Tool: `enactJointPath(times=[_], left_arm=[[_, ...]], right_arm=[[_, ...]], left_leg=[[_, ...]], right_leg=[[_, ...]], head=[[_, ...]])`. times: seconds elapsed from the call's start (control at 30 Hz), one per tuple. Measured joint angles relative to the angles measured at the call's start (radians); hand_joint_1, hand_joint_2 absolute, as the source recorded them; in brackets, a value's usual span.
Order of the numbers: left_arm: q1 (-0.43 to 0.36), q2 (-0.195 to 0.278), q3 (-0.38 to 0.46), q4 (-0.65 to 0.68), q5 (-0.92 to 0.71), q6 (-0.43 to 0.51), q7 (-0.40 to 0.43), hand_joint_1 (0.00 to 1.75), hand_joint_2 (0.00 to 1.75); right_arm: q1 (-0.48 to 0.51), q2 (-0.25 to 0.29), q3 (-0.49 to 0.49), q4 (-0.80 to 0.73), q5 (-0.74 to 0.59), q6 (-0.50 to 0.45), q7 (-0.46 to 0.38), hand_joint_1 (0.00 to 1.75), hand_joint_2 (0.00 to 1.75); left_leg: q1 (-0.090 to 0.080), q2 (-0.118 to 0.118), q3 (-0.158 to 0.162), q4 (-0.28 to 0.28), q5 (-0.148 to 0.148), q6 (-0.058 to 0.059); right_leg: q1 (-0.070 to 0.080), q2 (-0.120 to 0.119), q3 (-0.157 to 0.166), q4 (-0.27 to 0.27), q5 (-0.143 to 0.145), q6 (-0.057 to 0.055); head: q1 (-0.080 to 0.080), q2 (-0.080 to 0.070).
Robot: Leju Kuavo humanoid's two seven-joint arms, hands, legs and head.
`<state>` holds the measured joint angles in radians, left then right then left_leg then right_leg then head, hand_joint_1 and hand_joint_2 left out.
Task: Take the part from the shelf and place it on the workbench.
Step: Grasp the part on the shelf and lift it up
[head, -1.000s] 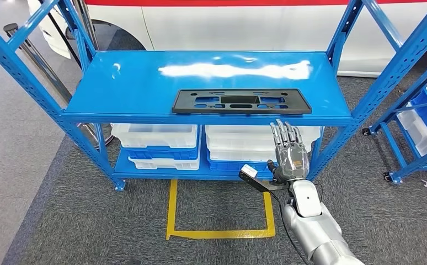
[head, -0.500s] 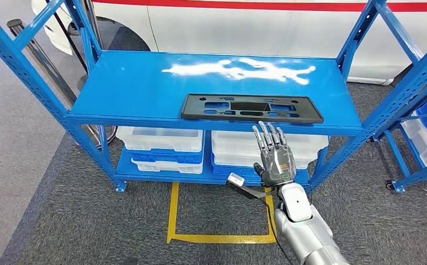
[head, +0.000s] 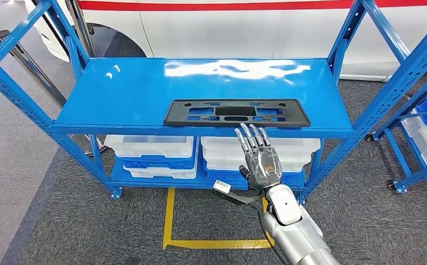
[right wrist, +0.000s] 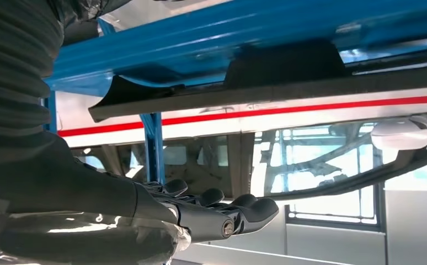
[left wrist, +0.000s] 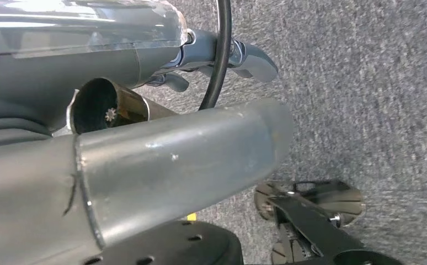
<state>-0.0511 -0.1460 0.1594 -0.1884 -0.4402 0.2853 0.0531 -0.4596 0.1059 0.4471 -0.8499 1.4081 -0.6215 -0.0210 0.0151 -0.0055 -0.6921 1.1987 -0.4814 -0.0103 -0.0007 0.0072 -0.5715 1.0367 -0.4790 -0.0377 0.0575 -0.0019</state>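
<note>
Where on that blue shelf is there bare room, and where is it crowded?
The top shelf is bare left of the black part, behind it toward the white car, and in a narrow strip at its right end. The lower level is crowded with white bins. The right hand is raised, empty, just in front of the shelf's front edge.

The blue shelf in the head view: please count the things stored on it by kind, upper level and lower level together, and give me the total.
Black flat plastic part, lying on the upper level of the blue shelf: 1
White plastic bins on the lower level: 4, in two stacks of two
Total: 5
The right hand holds none of them.
</note>
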Motion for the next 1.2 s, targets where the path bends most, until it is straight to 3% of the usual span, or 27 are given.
enactJointPath(times=[0.07,0.1,0.2,0.27,0.37,0.4,0.43,0.47,0.53,0.57,0.6,0.7,0.77,0.8,0.87,0.9,0.93,0.97,1.07,1.13,1.2], left_arm=[[-0.002,0.001,0.003,0.0,-0.001,0.0,-0.001,0.0,0.0],[-0.003,0.001,0.004,0.0,-0.001,0.0,-0.001,0.0,0.0],[-0.003,0.001,0.005,0.0,-0.006,0.0,-0.001,0.0,0.0],[-0.002,0.001,0.005,0.0,-0.013,0.002,0.0,0.0,0.0],[-0.005,0.0,0.005,0.0,-0.02,0.004,0.003,0.0,0.0],[-0.005,0.0,0.005,0.0,-0.021,0.004,0.004,0.0,0.0],[-0.004,0.0,0.005,0.0,-0.022,0.004,0.005,0.0,0.0],[-0.002,0.0,0.005,0.0,-0.023,0.004,0.006,0.0,0.0],[-0.001,0.0,0.005,0.0,-0.028,0.004,0.006,0.0,0.0],[-0.002,0.0,0.006,0.0,-0.031,0.004,0.006,0.0,0.0],[-0.003,0.0,0.006,0.0,-0.032,0.004,0.006,0.0,0.0],[-0.003,0.0,0.006,0.0,-0.033,0.004,0.006,0.0,0.0],[-0.003,0.0,0.006,0.0,-0.033,0.004,0.006,0.0,0.0],[-0.004,0.0,0.006,0.0,-0.033,0.004,0.006,0.0,0.0],[-0.003,0.0,0.006,0.0,-0.033,0.004,0.006,0.0,0.0],[-0.002,-0.001,0.006,0.0,-0.033,0.004,0.006,0.0,0.0],[0.0,-0.001,0.006,0.0,-0.033,0.003,0.006,0.0,0.0],[0.001,-0.001,0.006,0.0,-0.033,0.003,0.006,0.0,0.0],[0.001,0.0,0.007,0.0,-0.034,0.003,0.006,0.0,0.0],[-0.001,0.0,0.007,0.001,-0.036,0.003,0.006,0.0,0.0],[-0.001,0.001,0.007,0.001,-0.038,0.003,0.006,0.0,0.0]], right_arm=[[0.0,0.004,0.006,-0.009,-0.002,0.004,0.0,0.0,1.75],[0.0,0.005,0.009,-0.013,-0.003,0.005,0.0,0.0,1.75],[0.001,0.007,0.015,-0.024,-0.008,0.005,0.0,0.0,1.75],[0.0,0.008,0.017,-0.033,-0.012,0.005,0.0,0.0,1.75],[0.004,0.006,0.02,-0.037,-0.02,0.006,0.005,0.0,1.75],[0.008,0.004,0.021,-0.037,-0.022,0.006,0.007,0.0,1.75],[0.01,0.003,0.022,-0.038,-0.025,0.006,0.01,0.0,1.75],[0.012,0.002,0.023,-0.038,-0.028,0.006,0.014,0.0,1.75],[0.011,-0.002,0.023,-0.042,-0.032,0.005,0.019,0.0,1.75],[0.011,-0.003,0.023,-0.044,-0.033,0.005,0.021,0.0,1.75],[0.011,-0.005,0.023,-0.046,-0.035,0.005,0.022,0.0,1.75],[0.012,-0.009,0.023,-0.051,-0.037,0.005,0.026,0.0,1.75],[0.01,-0.01,0.023,-0.055,-0.038,0.005,0.027,0.0,1.75],[0.009,-0.01,0.023,-0.056,-0.039,0.005,0.027,0.0,1.75],[0.009,-0.011,0.023,-0.056,-0.039,0.005,0.027,0.0,1.75],[0.011,-0.011,0.023,-0.056,-0.039,0.005,0.027,0.0,1.75],[0.012,-0.011,0.023,-0.056,-0.039,0.005,0.027,0.0,1.75],[0.012,-0.011,0.023,-0.056,-0.039,0.005,0.027,0.0,1.75],[0.012,-0.011,0.023,-0.059,-0.04,0.005,0.027,0.0,1.75],[0.011,-0.012,0.023,-0.063,-0.041,0.006,0.027,0.0,1.75],[0.012,-0.012,0.023,-0.068,-0.041,0.006,0.027,0.0,1.75]], left_leg=[[-0.007,0.0,0.055,-0.123,0.054,0.016],[-0.011,0.0,0.071,-0.157,0.06,0.021],[-0.011,0.0,0.083,-0.181,0.054,0.028],[-0.004,0.002,0.096,-0.198,0.056,0.036],[-0.002,0.003,0.106,-0.204,0.05,0.045],[-0.001,0.002,0.108,-0.203,0.046,0.045],[-0.001,0.002,0.112,-0.202,0.042,0.044],[0.001,0.002,0.118,-0.199,0.036,0.041],[0.003,0.0,0.13,-0.191,0.02,0.032],[0.002,-0.001,0.133,-0.184,0.012,0.026],[0.001,-0.001,0.133,-0.18,0.007,0.019],[0.001,0.0,0.132,-0.179,-0.001,0.0],[0.004,0.001,0.122,-0.148,-0.022,-0.008],[0.005,0.002,0.1,-0.103,-0.043,-0.012],[0.005,0.002,0.026,0.032,-0.093,-0.016],[0.005,0.002,-0.01,0.088,-0.105,-0.017],[0.005,0.002,-0.031,0.113,-0.099,-0.016],[0.005,0.002,-0.032,0.097,-0.071,-0.013],[-0.001,0.002,0.04,-0.088,0.043,0.005],[-0.008,0.002,0.07,-0.154,0.054,0.015],[-0.008,0.002,0.078,-0.168,0.046,0.022]], right_leg=[[0.004,0.001,0.011,0.0,-0.01,0.005],[0.005,0.001,0.012,0.0,-0.013,0.008],[0.003,-0.001,0.014,-0.005,-0.017,0.023],[0.003,-0.002,0.001,0.025,-0.037,0.035],[-0.005,-0.002,-0.097,0.2,-0.107,0.051],[-0.009,-0.003,-0.13,0.248,-0.114,0.056],[-0.014,-0.003,-0.147,0.262,-0.102,0.06],[-0.018,-0.004,-0.143,0.236,-0.068,0.064],[-0.025,-0.006,-0.096,0.114,0.012,0.069],[-0.025,-0.006,-0.072,0.059,0.032,0.068],[-0.023,-0.006,-0.058,0.028,0.038,0.064],[-0.019,-0.001,-0.051,0.016,0.027,0.043],[-0.021,-0.001,-0.042,0.01,0.024,0.029],[-0.022,-0.002,-0.036,0.008,0.021,0.023],[-0.019,-0.004,-0.029,0.008,0.014,0.014],[-0.017,-0.004,-0.025,0.008,0.011,0.012],[-0.015,-0.003,-0.021,0.008,0.007,0.011],[-0.014,-0.001,-0.015,0.008,0.002,0.011],[-0.01,0.001,0.008,0.008,-0.015,0.017],[-0.009,0.002,0.012,0.007,-0.022,0.027],[-0.008,0.001,0.014,0.001,-0.024,0.038]], head=[[0.001,0.0],[0.001,0.0],[0.001,0.0],[0.002,0.0],[0.002,0.0],[0.002,0.0],[0.002,0.0],[0.002,0.0],[0.002,0.0],[0.002,0.0],[0.002,0.0],[0.001,0.0],[0.001,0.0],[0.001,0.0],[0.0,0.0],[0.001,0.0],[0.0,0.0],[0.0,0.0],[0.001,0.0],[0.001,0.0],[0.001,0.0]])
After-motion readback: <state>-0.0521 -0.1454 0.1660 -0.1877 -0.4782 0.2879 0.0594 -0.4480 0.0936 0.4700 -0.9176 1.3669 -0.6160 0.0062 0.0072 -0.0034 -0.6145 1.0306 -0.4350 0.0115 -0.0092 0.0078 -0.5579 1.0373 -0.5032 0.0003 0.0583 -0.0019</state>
